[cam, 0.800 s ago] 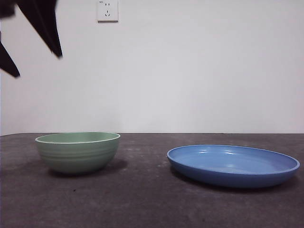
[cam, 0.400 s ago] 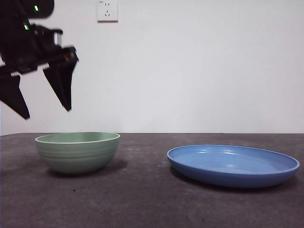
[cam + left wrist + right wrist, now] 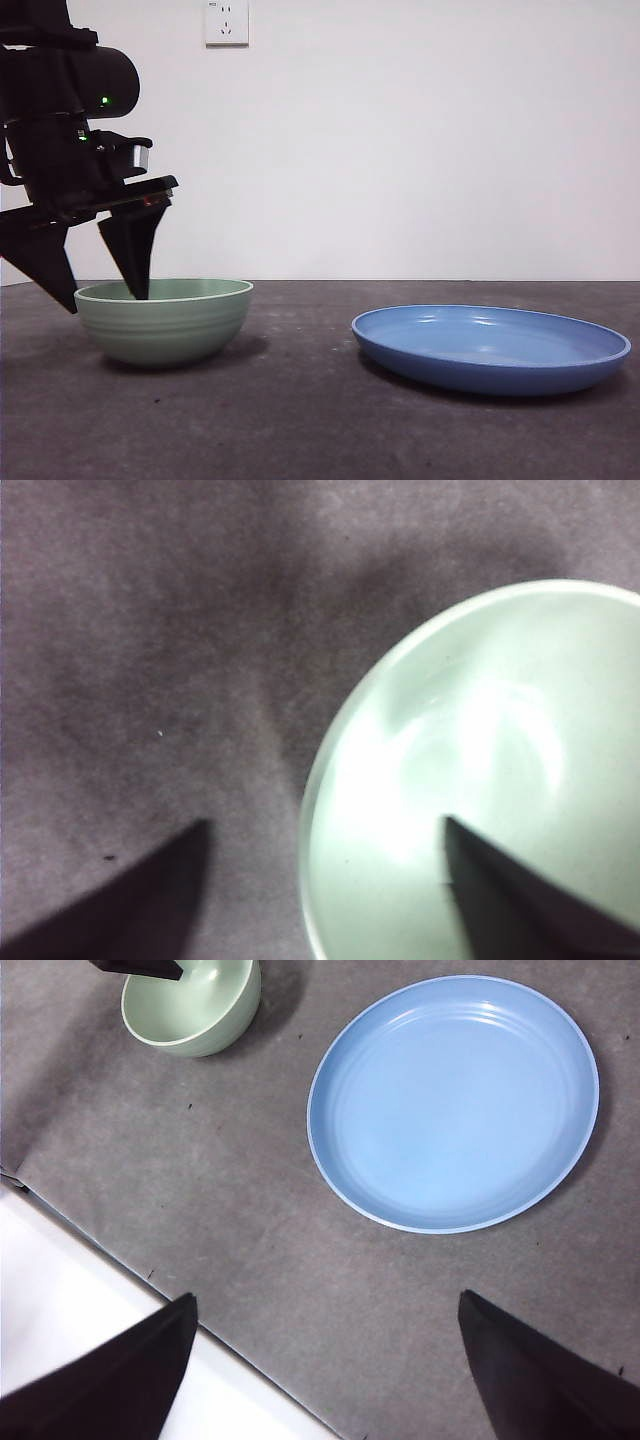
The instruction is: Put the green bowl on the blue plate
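No brand, label or legible writing appears on any item; a white wall socket [image 3: 226, 22] above the desk [image 3: 320, 430] carries no readable marking. The green bowl [image 3: 163, 320] stands upright on the desk, well apart from the blue plate [image 3: 490, 347], which lies flat and bare. The left claw [image 3: 103, 293] is spread wide astride the bowl's rim: one jaw tip inside the bowl, the other outside it. The front view cannot confirm contact; the left wrist view shows the rim [image 3: 318, 780] running between the two jaws. The right claw [image 3: 325, 1360], spread, hangs high, near the desk's edge; only its wrist view shows plate and bowl from above.
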Controlling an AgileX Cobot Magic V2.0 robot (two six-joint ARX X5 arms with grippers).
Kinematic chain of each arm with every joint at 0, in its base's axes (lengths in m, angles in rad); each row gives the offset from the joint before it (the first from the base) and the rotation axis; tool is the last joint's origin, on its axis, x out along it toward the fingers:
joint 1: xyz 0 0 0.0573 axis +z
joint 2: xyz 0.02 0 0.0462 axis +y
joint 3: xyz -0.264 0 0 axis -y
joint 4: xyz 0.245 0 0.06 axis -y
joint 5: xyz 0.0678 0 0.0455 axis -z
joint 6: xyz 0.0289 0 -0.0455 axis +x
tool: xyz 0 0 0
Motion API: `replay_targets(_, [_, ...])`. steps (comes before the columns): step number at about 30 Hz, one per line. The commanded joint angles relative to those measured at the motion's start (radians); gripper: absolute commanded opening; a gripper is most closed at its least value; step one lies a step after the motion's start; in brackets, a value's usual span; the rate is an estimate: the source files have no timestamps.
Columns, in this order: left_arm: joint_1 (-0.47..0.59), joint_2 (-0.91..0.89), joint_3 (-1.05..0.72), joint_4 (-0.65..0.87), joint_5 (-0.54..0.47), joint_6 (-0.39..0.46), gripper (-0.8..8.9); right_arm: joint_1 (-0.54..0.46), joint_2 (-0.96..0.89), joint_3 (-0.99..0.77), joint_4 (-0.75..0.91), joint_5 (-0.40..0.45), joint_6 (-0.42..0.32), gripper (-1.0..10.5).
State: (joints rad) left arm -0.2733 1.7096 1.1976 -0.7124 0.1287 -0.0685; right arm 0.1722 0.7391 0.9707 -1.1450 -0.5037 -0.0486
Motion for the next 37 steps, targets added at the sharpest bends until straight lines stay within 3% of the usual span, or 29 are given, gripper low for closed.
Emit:
replay_targets(1, [-0.005, 0.017, 0.025, 0.003, -0.003, 0.004, 1.77, 0.003, 0.005, 0.019, 0.018, -0.001, -0.005, 4.2])
replay_targets(5, [-0.004, 0.017, 0.025, 0.003, -0.003, 0.004, 1.32, 0.003, 0.005, 0.019, 0.019, -0.001, -0.005, 4.2])
replay_targets(9, [-0.002, 0.017, 0.025, 0.003, -0.003, 0.004, 0.18, 0.003, 0.005, 0.019, 0.019, -0.001, -0.005, 4.2])
replay_targets(19, [-0.024, -0.011, 0.07, 0.019, 0.035, -0.05, 0.17, 0.003, 0.005, 0.019, 0.019, -0.001, -0.004, 4.2])
replay_targets(24, [-0.132, -0.04, 0.209, -0.036, 0.063, -0.058, 0.17, 0.003, 0.005, 0.019, 0.022, -0.001, -0.004, 4.2])
replay_targets(30, [-0.298, -0.025, 0.267, 0.031, 0.063, -0.093, 0.17, 0.003, 0.005, 0.019, 0.023, 0.007, -0.003, 4.2])
replay_targets(37, [-0.396, 0.174, 0.384, 0.07, 0.063, -0.129, 0.17, 0.003, 0.005, 0.019, 0.022, 0.007, 0.011, 4.2])
